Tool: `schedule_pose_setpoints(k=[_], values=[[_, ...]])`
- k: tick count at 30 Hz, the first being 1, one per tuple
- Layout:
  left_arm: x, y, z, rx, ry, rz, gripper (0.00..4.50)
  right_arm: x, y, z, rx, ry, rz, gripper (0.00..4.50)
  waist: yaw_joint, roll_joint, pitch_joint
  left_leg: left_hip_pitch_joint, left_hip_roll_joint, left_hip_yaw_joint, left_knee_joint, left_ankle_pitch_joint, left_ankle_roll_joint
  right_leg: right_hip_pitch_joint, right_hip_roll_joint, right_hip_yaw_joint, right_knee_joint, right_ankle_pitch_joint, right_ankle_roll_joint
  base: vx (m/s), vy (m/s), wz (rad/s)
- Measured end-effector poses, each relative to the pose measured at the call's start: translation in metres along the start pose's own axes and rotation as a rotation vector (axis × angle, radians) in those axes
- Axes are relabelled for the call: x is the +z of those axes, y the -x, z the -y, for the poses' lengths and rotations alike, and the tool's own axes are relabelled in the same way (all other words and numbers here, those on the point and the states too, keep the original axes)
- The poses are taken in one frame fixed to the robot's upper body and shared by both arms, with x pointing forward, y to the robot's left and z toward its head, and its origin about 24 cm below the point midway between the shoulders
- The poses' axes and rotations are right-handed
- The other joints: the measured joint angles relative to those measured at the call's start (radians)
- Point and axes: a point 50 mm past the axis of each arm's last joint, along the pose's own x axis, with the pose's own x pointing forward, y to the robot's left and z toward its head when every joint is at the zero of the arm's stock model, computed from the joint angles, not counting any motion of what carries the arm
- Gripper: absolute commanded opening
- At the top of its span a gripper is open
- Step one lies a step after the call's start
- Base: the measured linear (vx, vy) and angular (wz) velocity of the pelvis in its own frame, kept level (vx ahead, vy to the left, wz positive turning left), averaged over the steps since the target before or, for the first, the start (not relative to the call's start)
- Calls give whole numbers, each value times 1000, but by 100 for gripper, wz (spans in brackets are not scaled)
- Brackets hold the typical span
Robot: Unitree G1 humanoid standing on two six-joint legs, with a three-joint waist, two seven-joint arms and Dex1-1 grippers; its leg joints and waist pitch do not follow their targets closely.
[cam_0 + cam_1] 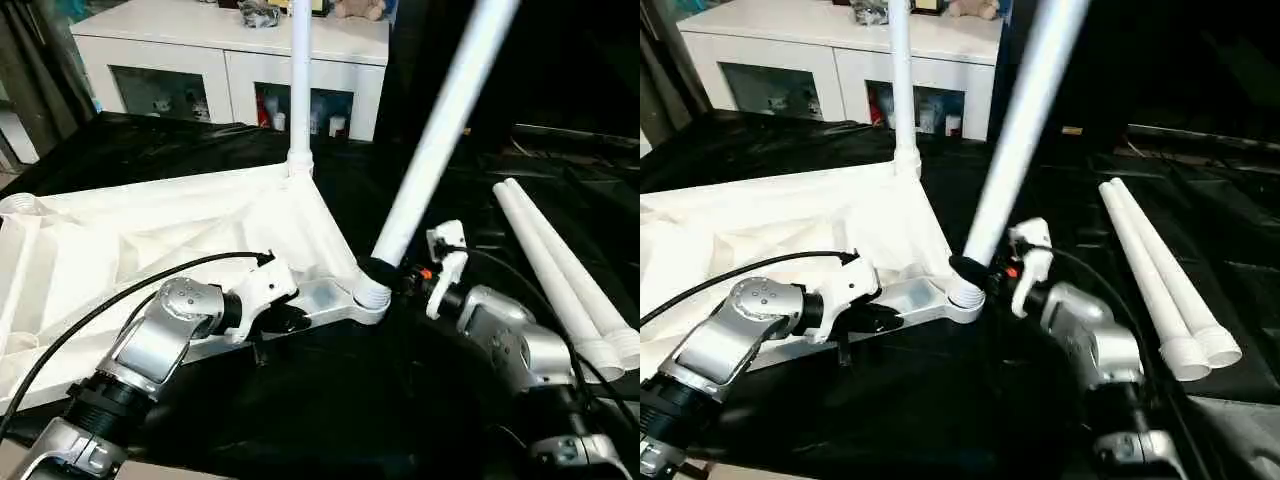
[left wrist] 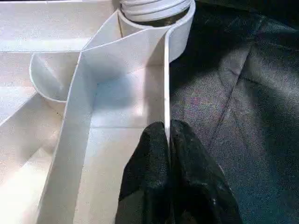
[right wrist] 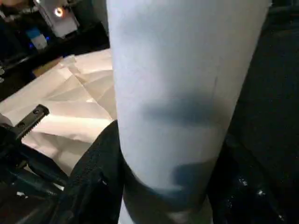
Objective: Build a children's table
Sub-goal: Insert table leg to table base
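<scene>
The children's table's white tabletop (image 1: pixel 150 240) lies upside down on a black cloth, ribbed side up. One white leg (image 1: pixel 300 80) stands upright in its far corner socket. A second leg (image 1: pixel 440 130) leans to the right, its threaded end at the near corner socket (image 1: pixel 372 295). My right gripper (image 1: pixel 385 272) is shut around this leg just above the socket, a black finger (image 3: pixel 96 172) on each side. My left gripper (image 1: pixel 285 318) is shut on the tabletop's thin rim wall (image 2: pixel 166 84) beside that socket. Two loose legs (image 1: pixel 560 270) lie side by side at the right.
A white cabinet (image 1: pixel 230 60) with glass doors stands behind the work surface, small items on top. The black cloth (image 1: pixel 350 400) covers the whole surface. A black cable (image 1: pixel 100 310) loops over my left forearm.
</scene>
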Motion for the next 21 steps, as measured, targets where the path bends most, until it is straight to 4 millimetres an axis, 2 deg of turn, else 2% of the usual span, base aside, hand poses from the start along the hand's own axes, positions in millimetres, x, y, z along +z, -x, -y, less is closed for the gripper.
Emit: schedule_pose_setpoints(k=[3,10,21], values=[[0,-1,0,-2,1,1,0,-4,4,-2,-6,39,15,191,0,2,-1,0,0,0,0,0,0,0,0,0,-1,0,0,0,0,0],[-1,-2,0,-1,-4,0,0,2,2,-10,27,281,-70,191,0,3,-2,1,0,0,-1,0,0,2,0,0,-1,0,1,0,0,0],[-2,-2,-1,-9,-27,8,0,10,-2,-8,71,299,-153,191,0,1,-2,1,0,0,-1,0,0,2,0,0,-2,0,1,0,0,0]])
